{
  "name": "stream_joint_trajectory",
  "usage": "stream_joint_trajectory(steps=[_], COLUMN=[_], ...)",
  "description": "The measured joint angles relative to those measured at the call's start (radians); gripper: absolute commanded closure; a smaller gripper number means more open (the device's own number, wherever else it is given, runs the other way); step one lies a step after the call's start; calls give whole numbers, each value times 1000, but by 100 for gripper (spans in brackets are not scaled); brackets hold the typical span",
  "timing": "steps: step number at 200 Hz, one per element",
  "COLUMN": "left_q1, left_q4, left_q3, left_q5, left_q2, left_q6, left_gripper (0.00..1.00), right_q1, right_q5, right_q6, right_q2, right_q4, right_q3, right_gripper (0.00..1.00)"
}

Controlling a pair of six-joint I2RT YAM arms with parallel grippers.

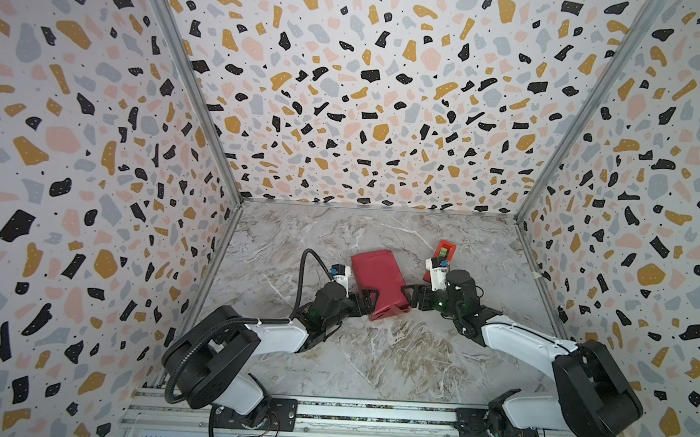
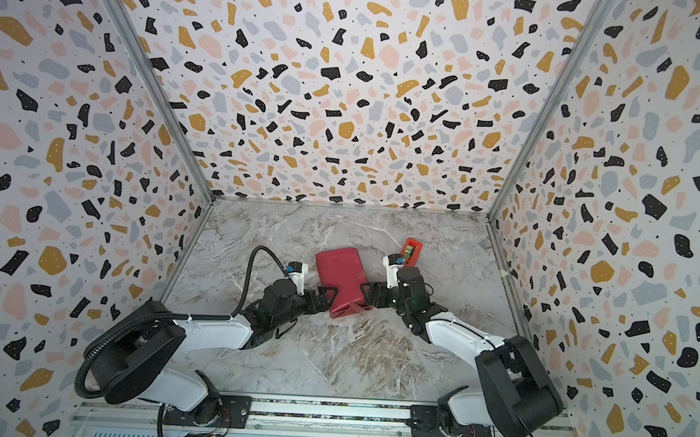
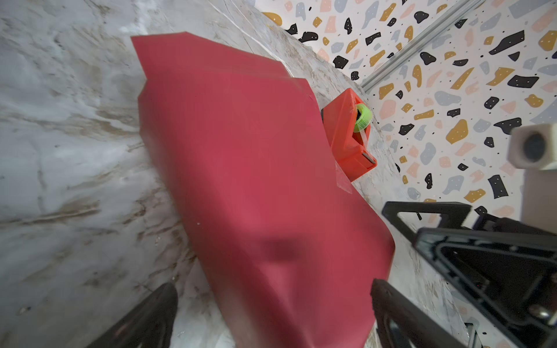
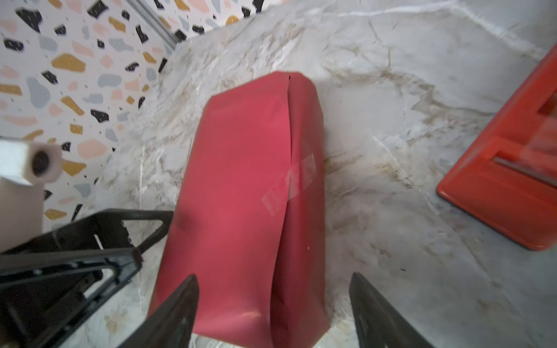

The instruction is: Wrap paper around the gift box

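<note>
1. The paper [image 1: 378, 277] was wrapped right around the gift box, so the box itself was completely hidden. The package lay slightly askew in the middle of the marble table [image 1: 373, 354].
2. In the right wrist view, a strip of clear tape [image 4: 291, 182] crossed the long seam.
3. The left gripper [image 1: 370, 302] sat at the package's near left corner. Its jaws were spread wide and weren't pinching anything.
4. The right gripper [image 1: 408, 297] faced it from the other side. Its jaws were also wide, with the package's near end between them, no grip.
5. The red-orange tape dispenser [image 1: 445, 250] stood behind the right gripper, a bit apart from the package.
</note>
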Motion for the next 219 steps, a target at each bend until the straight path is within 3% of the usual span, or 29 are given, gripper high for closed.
stream_joint_trajectory(steps=[38,117,174,219], left_q1=[-24,-34,-42,-41], left_q4=[22,26,-5,-7], left_q3=[7,8,40,47], left_q5=[25,35,28,18], left_q2=[53,106,109,105], left_q6=[-1,21,73,85], left_gripper=[0,0,0,0], right_q1=[0,-16,-22,-4], right_q5=[-60,-89,-151,-151], right_q6=[-10,-38,-40,-45], right_q2=[90,101,49,70], right_q4=[4,6,-36,-47], right_q3=[6,16,20,37], right_gripper=[21,21,11,10])
